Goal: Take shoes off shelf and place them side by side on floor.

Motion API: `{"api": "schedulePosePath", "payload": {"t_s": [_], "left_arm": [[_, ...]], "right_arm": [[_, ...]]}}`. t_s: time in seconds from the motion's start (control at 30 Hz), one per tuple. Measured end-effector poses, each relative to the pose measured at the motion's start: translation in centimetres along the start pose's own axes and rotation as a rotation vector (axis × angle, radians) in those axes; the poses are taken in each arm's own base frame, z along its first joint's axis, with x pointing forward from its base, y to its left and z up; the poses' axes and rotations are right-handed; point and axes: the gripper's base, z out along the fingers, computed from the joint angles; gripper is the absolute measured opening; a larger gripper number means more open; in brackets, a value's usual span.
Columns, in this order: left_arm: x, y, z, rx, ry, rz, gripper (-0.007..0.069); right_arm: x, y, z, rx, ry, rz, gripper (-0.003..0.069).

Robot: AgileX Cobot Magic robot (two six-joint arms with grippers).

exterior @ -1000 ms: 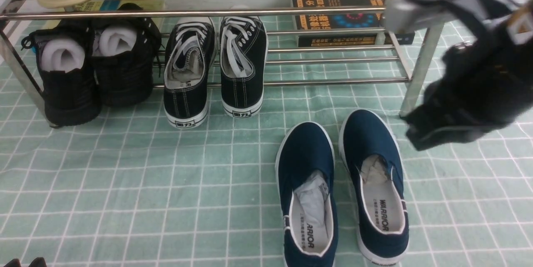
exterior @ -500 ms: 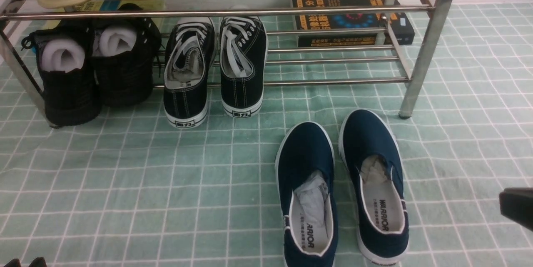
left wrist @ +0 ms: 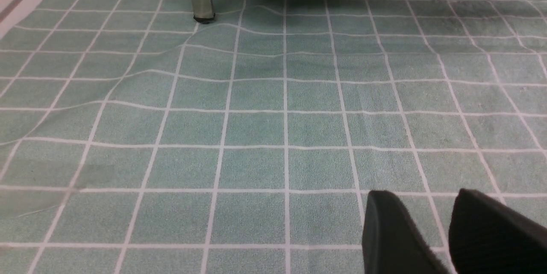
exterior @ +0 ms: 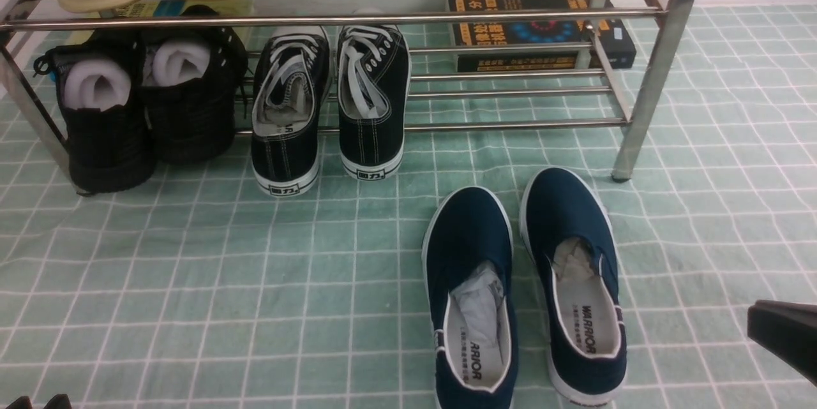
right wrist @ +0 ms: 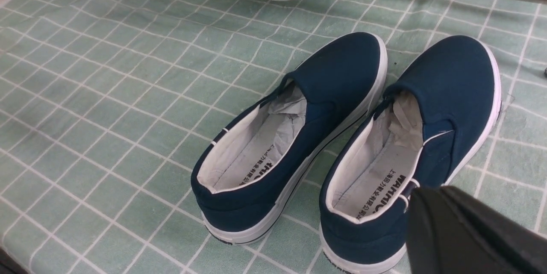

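Resting side by side on the floor [exterior: 191, 281], navy shoes [exterior: 523, 288] with white soles.
Open cloth at nine o'clock; shelf [exterior: 644, 96] at twelve. Right fingers [exterior: 785, 335] pressed together; left fingers [left wrist: 393, 231] slightly apart.

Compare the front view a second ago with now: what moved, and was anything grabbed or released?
The right arm pulled back from in front of the shelf corner, down toward the robot; only its shut right pincer shows at the right edge, holding nothing. Nothing was grabbed or released. The navy slip-ons stayed side by side on the floor; the lace-up sneakers and the left pincer did not shift.
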Motion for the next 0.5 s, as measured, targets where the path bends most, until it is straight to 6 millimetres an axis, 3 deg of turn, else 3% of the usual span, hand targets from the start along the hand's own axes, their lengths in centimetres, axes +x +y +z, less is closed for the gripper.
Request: {"api": "schedulePosePath", "payload": {"t_s": [0.5], "left_arm": [[0.0, 0.0, 0.0, 0.0, 0.0, 0.0, 0.0242]], "right_arm": [[0.07, -0.01, 0.0, 0.001, 0.004, 0.0, 0.0003]]}}
